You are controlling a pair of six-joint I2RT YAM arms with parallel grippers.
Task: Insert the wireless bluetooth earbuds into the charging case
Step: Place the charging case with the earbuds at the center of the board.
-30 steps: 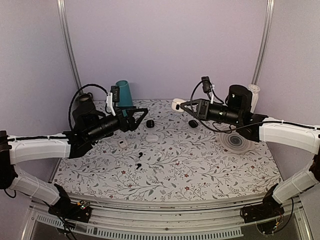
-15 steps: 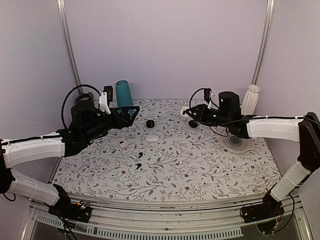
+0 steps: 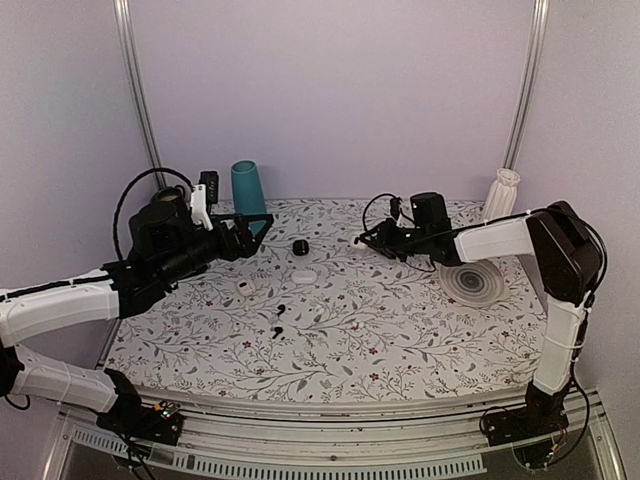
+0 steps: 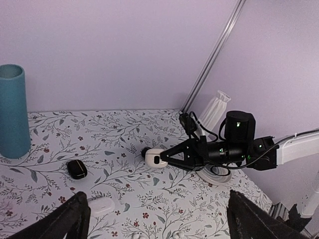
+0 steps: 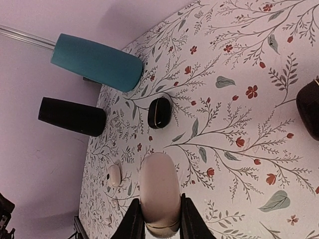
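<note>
A: Where is the white case (image 5: 159, 196)?

B: The right gripper (image 5: 159, 220) pinches it between its 2 fingers (image 5: 133, 221). It sits low over the flowered table (image 3: 400, 320), well to the right of the teal cup (image 3: 248, 190). I cannot tell if it touches the table.

A: What lies between it and the cup?

B: 1 black pebble-shaped case (image 3: 299, 247), on the table.

A: And the left gripper (image 3: 258, 232)?

B: Its jaws are spread wide and hold nothing. It hangs in the air in front of the cup.

A: Anything nearer than the cup?

B: 2 small black bits (image 3: 281, 308), too small to make out.
</note>
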